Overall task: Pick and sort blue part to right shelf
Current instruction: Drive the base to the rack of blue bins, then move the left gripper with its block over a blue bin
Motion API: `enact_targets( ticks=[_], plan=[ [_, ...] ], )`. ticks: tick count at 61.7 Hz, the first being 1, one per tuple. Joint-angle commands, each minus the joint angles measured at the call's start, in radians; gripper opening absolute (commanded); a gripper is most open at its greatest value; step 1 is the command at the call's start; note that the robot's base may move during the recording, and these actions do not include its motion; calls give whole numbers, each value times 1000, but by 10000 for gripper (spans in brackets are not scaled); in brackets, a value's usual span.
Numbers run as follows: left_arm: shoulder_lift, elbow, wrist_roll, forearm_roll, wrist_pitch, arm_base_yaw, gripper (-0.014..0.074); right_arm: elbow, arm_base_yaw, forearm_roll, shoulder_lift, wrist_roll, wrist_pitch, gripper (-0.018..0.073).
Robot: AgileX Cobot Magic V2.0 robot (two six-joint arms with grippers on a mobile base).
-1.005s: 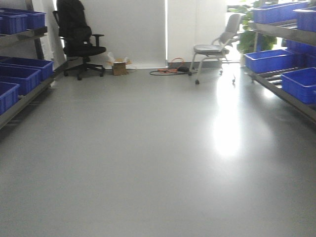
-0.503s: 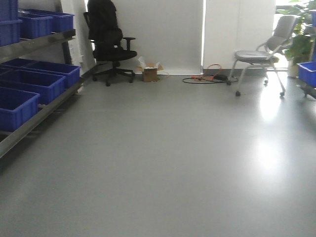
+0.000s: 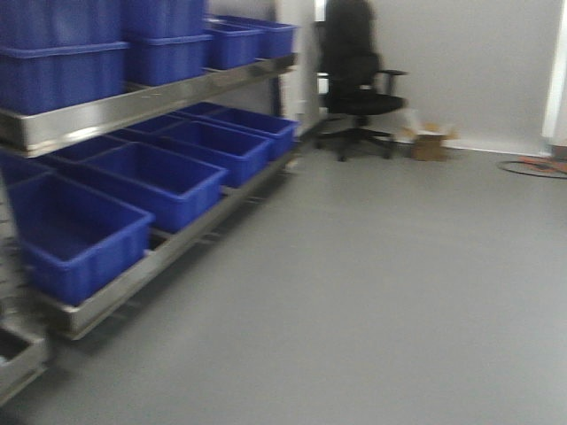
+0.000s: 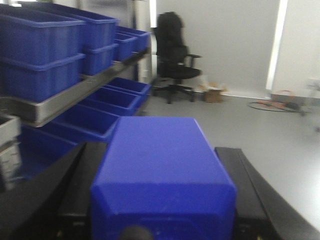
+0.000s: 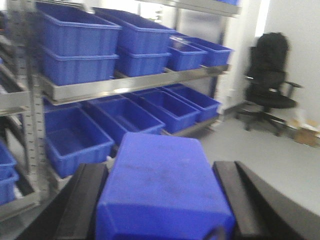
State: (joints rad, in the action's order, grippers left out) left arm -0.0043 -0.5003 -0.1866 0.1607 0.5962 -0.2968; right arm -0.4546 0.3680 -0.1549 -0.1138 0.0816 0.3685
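- Pinching a blue part (image 4: 162, 172) in the left gripper (image 4: 162, 150), black fingers (image 4: 80, 185) pressing on its flanks at 9 and 3 o'clock.
- Filling the lower centre of the left wrist view with that boxy part, flat top facing up, angled edge toward 6 o'clock.
- Pinching a second blue part (image 5: 162, 192) in the right gripper (image 5: 160, 170) the same way, black fingers (image 5: 245, 195) hugging both sides.
- Holding both parts off the shelving, neither one inside any crate.
- Facing a steel rack (image 3: 133, 106) at 9 to 10 o'clock in the front view, running back toward 12 o'clock.
- Carrying open-top blue crates on two tiers: upper crates (image 3: 62, 75) stacked two high at the near end, lower crates (image 3: 151, 181) sitting side by side in a single layer.
- Standing past the rack's far end at 1 o'clock, against a pale wall: black office chair (image 3: 354, 80).
- Sitting on the grey floor (image 3: 381, 283) just beside the chair, at its 3 o'clock: small cardboard box (image 3: 430, 143).
- Lying at the 3 o'clock edge of the front view: loop of cable (image 3: 536, 166).
- Smearing with motion blur in all three views, fine detail of the rack being too soft to read.
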Motion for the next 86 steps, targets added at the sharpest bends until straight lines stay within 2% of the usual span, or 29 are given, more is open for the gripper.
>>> enact_targets(
  ticks=[1, 66, 86],
  plan=[
    [13, -27, 1, 4, -88, 0, 333, -26, -1, -12, -14, -8, -97, 190],
    [13, -27, 1, 4, -88, 0, 333, -26, -1, -12, -14, -8, -97, 190],
    [13, -27, 1, 2, -88, 57, 333, -26, -1, -12, -14, -8, -97, 190]
  ],
)
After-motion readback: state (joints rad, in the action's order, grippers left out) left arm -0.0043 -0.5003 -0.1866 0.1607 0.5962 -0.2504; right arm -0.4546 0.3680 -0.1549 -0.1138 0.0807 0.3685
